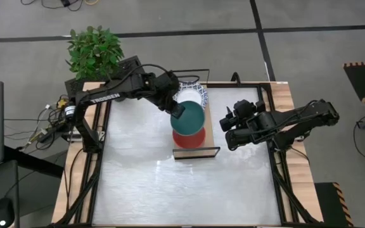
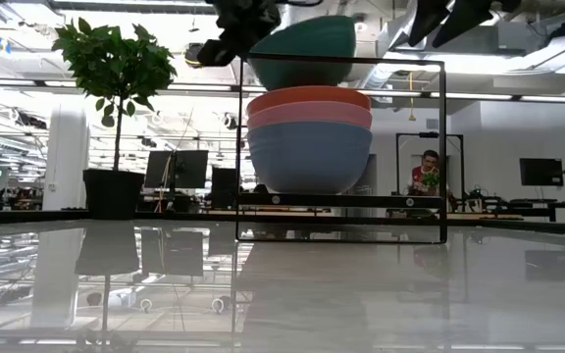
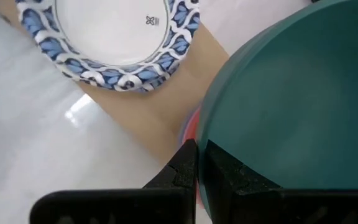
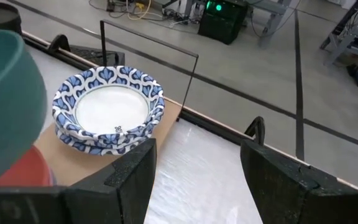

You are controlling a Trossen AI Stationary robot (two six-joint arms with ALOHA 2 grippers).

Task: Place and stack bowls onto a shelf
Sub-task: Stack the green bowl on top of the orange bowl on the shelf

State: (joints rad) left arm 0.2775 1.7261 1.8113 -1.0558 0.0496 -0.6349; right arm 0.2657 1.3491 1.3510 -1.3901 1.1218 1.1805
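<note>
The left gripper, its arm stretched over the narrow light-wood shelf, has its fingers clamped on the rim of the dark green round bowl, held above the red bowl; the right gripper waits beside the shelf over the worktop, fingers apart

from above, my green bowl covers part of the red bowl, which hides the pink and slate-blue bowls beneath it. the low camera crops my left gripper at the top edge. how many patterned bowls are stacked, i can't count.
</note>
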